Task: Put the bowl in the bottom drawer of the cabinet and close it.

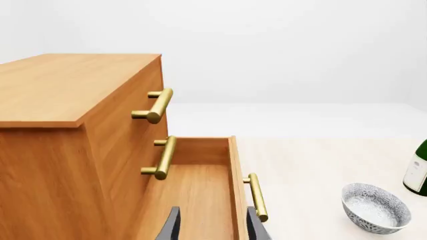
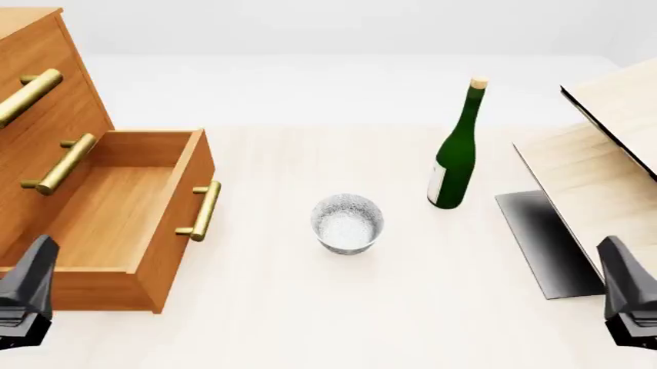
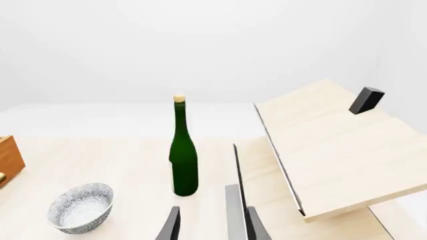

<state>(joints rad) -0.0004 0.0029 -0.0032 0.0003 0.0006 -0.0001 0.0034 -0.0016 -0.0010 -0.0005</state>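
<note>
The bowl [image 2: 347, 222] sits upright on the pale table [image 2: 308, 307], out in the open near the middle, with nothing touching it. To its left the bottom drawer [image 2: 113, 223] stands pulled out from the cabinet [image 2: 41, 92], its wooden floor bare, its brass handle [image 2: 201, 211] facing the bowl. The two drawers above it look pushed in, each with its own brass bar.

To the right of the bowl, a little farther back, stands a green wine bottle [image 2: 456, 154], upright, with a pale label low on its side. Beyond that, at the right edge, is a light-wood structure [image 2: 605, 146] with a dark panel [image 2: 544, 238] lying at its foot.

The left gripper [image 1: 212, 225] hangs over the near end of the open drawer, its two dark fingers spread apart with nothing between them. The right gripper [image 3: 212, 225] hovers near the foot of the light-wood piece, well apart from the bowl, fingers likewise parted and holding nothing
</note>
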